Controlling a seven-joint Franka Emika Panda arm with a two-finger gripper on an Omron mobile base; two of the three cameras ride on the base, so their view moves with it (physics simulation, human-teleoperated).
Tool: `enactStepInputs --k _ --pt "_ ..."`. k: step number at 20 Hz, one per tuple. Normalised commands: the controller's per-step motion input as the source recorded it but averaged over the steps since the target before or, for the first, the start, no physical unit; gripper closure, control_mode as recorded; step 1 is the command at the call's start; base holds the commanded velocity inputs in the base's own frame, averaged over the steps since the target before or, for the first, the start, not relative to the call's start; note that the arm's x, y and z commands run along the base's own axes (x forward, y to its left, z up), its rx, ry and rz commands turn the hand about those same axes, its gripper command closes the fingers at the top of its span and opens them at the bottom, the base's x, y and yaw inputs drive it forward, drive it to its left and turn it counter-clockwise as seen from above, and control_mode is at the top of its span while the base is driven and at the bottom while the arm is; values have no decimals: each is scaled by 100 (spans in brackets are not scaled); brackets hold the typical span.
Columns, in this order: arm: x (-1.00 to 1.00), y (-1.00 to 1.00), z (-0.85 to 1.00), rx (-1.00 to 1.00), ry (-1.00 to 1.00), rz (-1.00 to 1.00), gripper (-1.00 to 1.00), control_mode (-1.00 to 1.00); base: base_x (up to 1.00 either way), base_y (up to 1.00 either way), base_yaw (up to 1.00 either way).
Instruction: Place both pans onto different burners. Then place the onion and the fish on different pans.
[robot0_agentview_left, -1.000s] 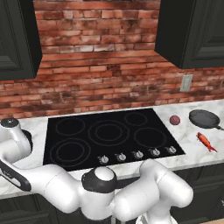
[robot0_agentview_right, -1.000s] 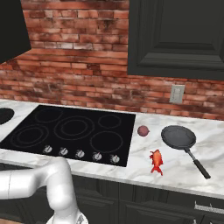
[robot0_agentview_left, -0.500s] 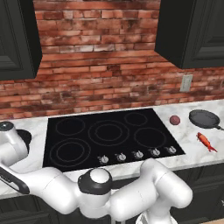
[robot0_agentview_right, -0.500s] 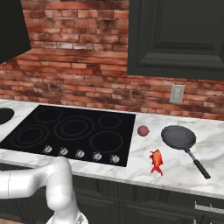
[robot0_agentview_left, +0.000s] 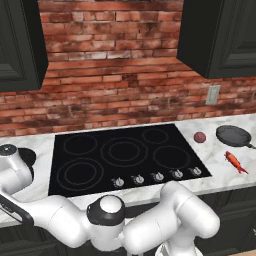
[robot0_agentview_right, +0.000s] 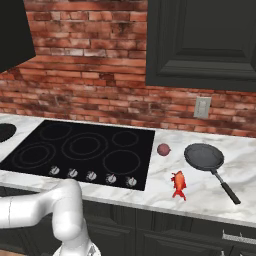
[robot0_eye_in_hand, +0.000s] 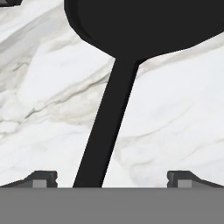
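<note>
The larger matte black pan (robot0_eye_in_hand: 144, 22) lies on the marble counter left of the cooktop, also in sight as the pan (robot0_agentview_left: 27, 156) behind my wrist and the pan (robot0_agentview_right: 5, 132) at the picture's edge. Its straight handle (robot0_eye_in_hand: 109, 122) runs down between my fingertips (robot0_eye_in_hand: 43, 178). My gripper (robot0_eye_in_hand: 113, 180) is open just above that handle, not touching it. The smaller greyish pan (robot0_agentview_left: 233, 135) (robot0_agentview_right: 204, 156), the maroon onion (robot0_agentview_left: 199, 137) (robot0_agentview_right: 163, 149) and the orange fish (robot0_agentview_left: 234, 161) (robot0_agentview_right: 178, 183) rest on the counter right of the cooktop. The burners (robot0_agentview_left: 125, 151) (robot0_agentview_right: 88, 145) carry nothing.
The black glass cooktop (robot0_agentview_left: 170, 172) (robot0_agentview_right: 142, 137) has a row of silver knobs (robot0_agentview_left: 157, 176) along its front edge. A brick wall with an outlet (robot0_agentview_right: 202, 107) stands behind, and dark cabinets (robot0_agentview_right: 200, 40) hang overhead.
My wrist has sunk a little lower over the larger pan at the left. Pans, onion and fish have stayed put.
</note>
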Motion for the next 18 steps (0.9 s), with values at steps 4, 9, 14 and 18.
enactStepInputs --k 4,9,14,18 --pt "14 14 -4 0 7 0 -100 -100 0 0 0" --pt "19 25 0 0 8 -1 -100 -100 0 0 0" --pt "18 27 -5 0 3 -1 -100 -100 0 0 0" --pt "6 18 -12 0 0 0 -100 -100 0 0 0"
